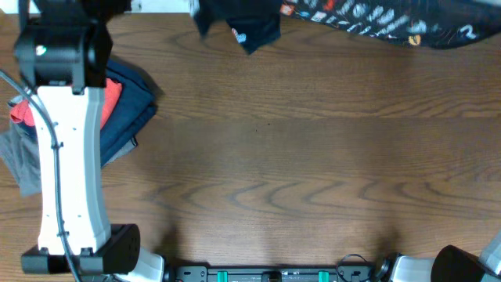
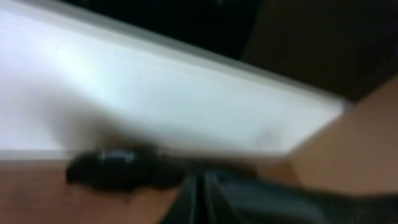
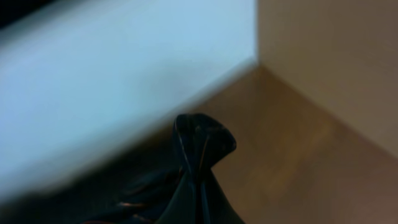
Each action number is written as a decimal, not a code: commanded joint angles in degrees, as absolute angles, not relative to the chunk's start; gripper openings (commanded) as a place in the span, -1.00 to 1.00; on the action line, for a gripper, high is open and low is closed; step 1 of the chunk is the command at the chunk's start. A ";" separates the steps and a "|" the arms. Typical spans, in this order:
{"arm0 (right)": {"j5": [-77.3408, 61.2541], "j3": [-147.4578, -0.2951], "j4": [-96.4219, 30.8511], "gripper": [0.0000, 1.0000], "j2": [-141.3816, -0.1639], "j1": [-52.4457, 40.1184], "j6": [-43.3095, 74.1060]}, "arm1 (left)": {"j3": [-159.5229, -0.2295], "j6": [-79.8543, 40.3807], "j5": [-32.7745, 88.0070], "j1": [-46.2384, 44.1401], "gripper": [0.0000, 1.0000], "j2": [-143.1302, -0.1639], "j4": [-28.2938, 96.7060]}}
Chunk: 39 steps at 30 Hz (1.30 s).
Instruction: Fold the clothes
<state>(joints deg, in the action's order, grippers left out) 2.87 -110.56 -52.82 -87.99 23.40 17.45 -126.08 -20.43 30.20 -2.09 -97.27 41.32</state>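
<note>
Along the far edge of the worktop [image 1: 313,157], from the middle toward the far right corner: black jersey [image 1: 368,19] with white lettering, held up in the air and partly cut off by the frame. As for the right pincer [image 3: 199,196]: clenched, by the look, on a twisted bunch of this jersey. As for the left pincer [image 2: 202,196]: clenched too, by the look, on dark cloth. At the left edge, under the left arm [image 1: 66,157]: a pile [image 1: 125,110] of red, navy and grey clothes, not part of the job. Judged as early, with nothing folded yet. Risks from here: slipping of the cloth out of such a thin bunch under a hard pull; loss of the jersey over the far edge, if dragged the wrong way; disturbing of the pile by a low swing of the left arm.
</note>
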 commanded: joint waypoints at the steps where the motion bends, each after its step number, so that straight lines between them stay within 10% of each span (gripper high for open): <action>1: 10.04 -108.31 -58.50 -0.98 -89.56 24.36 14.46 | -125.49 -16.43 31.53 -2.24 -0.87 -98.50 54.50; 12: 13.54 -88.58 -72.88 -0.98 -89.89 25.10 15.84 | -104.57 -5.28 31.51 -8.78 -0.88 -99.07 84.27; 22: 16.51 -80.14 -72.31 -0.98 -89.89 25.58 18.22 | -81.65 -5.21 31.55 -16.47 -0.85 -99.07 65.04; 26: 16.49 -80.14 -72.42 -0.97 -89.89 25.58 18.22 | -73.93 -10.04 31.51 -19.55 0.30 -99.15 51.42; 39: 16.08 -80.14 -72.42 -0.98 -89.89 25.58 18.22 | -63.16 -18.37 28.05 -24.27 0.54 -104.71 19.70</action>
